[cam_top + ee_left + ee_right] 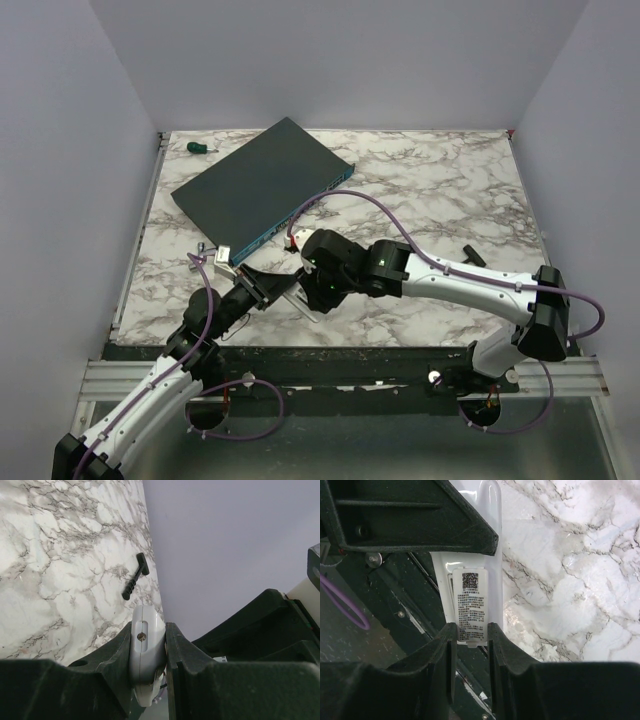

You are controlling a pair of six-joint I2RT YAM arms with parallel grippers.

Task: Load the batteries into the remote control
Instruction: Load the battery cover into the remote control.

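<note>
My left arm reaches up from its base at the near left corner of the white marble-patterned desk (pixel 430 190), slanting forward and to the right. Its wrist is rolled on its side, so in its camera the desk surface stands on the left and the wall on the right. My left gripper (pixel 280 293) is clamped on one end of the slim white rectangular plastic remote control (pixel 145 655), a finger pressed flat on each broad side. The narrow edge, with a small hole in it, faces that camera.

My right arm bends at its elbow above the near right corner. The forearm runs low and leftward along the near edge, and the wrist turns in toward the left gripper. My right gripper (pixel 471 632) meets the remote control from the other side. Its fingers are closed against the two long sides of a white panel with a printed label and a square code (pixel 471 605) on the back of the remote control.

The remote control is held between both grippers, just inside the near edge of the desk and left of its middle. I cannot tell whether it touches the surface.

A big flat dark box with a blue edge (pixel 255 190) lies at an angle in the far left part of the desk. A small green-handled screwdriver (pixel 200 148) lies at the far left corner. A black T-shaped tool (pixel 135 577) lies toward the right edge, well apart from both grippers.
</note>
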